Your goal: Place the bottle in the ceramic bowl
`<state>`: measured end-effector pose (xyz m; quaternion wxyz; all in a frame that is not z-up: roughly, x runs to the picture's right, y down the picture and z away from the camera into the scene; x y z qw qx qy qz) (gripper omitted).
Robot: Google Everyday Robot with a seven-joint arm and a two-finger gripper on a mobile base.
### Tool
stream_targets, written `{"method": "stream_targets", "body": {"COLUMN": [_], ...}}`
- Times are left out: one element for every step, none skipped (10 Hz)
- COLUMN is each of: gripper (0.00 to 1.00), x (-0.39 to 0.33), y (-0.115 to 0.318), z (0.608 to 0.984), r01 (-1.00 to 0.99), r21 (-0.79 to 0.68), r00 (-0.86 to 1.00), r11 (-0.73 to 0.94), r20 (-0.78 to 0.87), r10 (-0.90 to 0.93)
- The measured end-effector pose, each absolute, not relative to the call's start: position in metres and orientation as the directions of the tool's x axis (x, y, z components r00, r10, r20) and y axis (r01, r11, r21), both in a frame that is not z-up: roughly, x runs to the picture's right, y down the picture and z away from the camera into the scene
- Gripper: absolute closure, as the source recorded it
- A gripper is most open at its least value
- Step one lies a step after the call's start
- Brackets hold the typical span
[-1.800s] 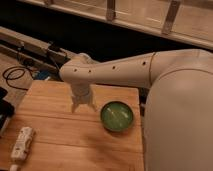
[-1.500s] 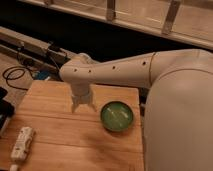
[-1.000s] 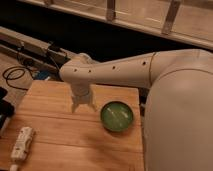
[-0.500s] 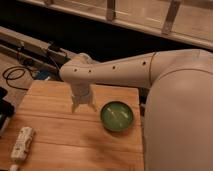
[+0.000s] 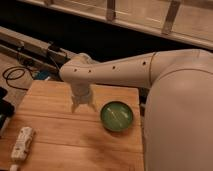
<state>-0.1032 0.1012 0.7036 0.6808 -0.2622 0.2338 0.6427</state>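
Note:
The small white bottle (image 5: 22, 142) lies on its side near the front left corner of the wooden table (image 5: 65, 145). The glossy green ceramic bowl (image 5: 117, 116) sits right of the table's middle with nothing in it. My gripper (image 5: 83, 108) hangs from the white arm, pointing down over the table just left of the bowl and well away from the bottle. Its fingers (image 5: 75, 107) stand apart, open, with nothing between them.
My bulky white arm (image 5: 175, 100) fills the right side of the view. A dark ledge with black cables (image 5: 15, 75) runs behind the table at the left. Dark objects (image 5: 4, 107) stand off the table's left edge.

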Motion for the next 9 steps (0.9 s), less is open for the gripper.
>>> {"method": "stream_targets", "body": {"gripper": [0.35, 0.35, 0.35, 0.35, 0.35, 0.35, 0.35, 0.35, 0.35], "x": [-0.103, -0.102, -0.103, -0.11, -0.123, -0.136, -0.154, -0.191, -0.209], "y": [0.101, 0.1, 0.094, 0.09, 0.083, 0.074, 0.068, 0.06, 0.056], "z": [0.703, 0.703, 0.704, 0.705, 0.711, 0.718, 0.724, 0.732, 0.735], "r01": [-0.998, -0.998, -0.997, -0.996, -0.995, -0.994, -0.992, -0.986, -0.982], "r21": [-0.056, -0.054, -0.043, -0.038, -0.037, -0.038, -0.051, -0.085, -0.1], "r00": [0.065, 0.067, 0.08, 0.088, 0.1, 0.109, 0.125, 0.17, 0.188], "r11": [0.037, 0.042, 0.068, 0.082, 0.097, 0.107, 0.116, 0.147, 0.16], "r20": [-0.655, -0.653, -0.635, -0.62, -0.592, -0.561, -0.541, -0.507, -0.494], "r10": [0.753, 0.755, 0.768, 0.779, 0.8, 0.821, 0.832, 0.845, 0.849]}}
